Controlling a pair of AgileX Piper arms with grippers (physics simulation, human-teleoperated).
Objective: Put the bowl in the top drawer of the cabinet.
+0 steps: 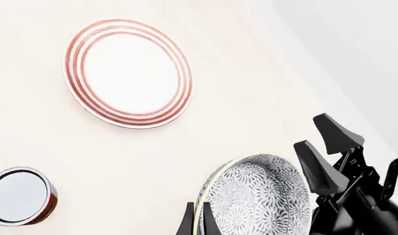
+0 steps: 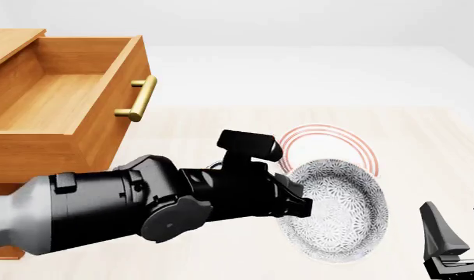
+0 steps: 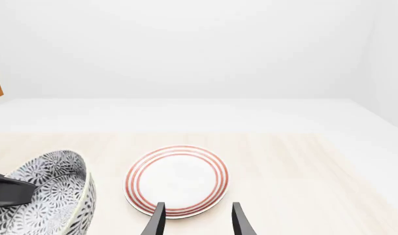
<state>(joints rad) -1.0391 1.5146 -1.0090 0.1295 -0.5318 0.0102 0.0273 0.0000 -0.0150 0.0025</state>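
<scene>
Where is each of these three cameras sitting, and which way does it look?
Front view: fixed above and behind the arms, looking forward over the left arm to the open top drawer.
Left wrist view: behind the left gripper, whose fingers pinch the bowl.
Right wrist view: behind the right gripper, fingers apart, facing the plate.
Shared: all three show bowl and plate.
</scene>
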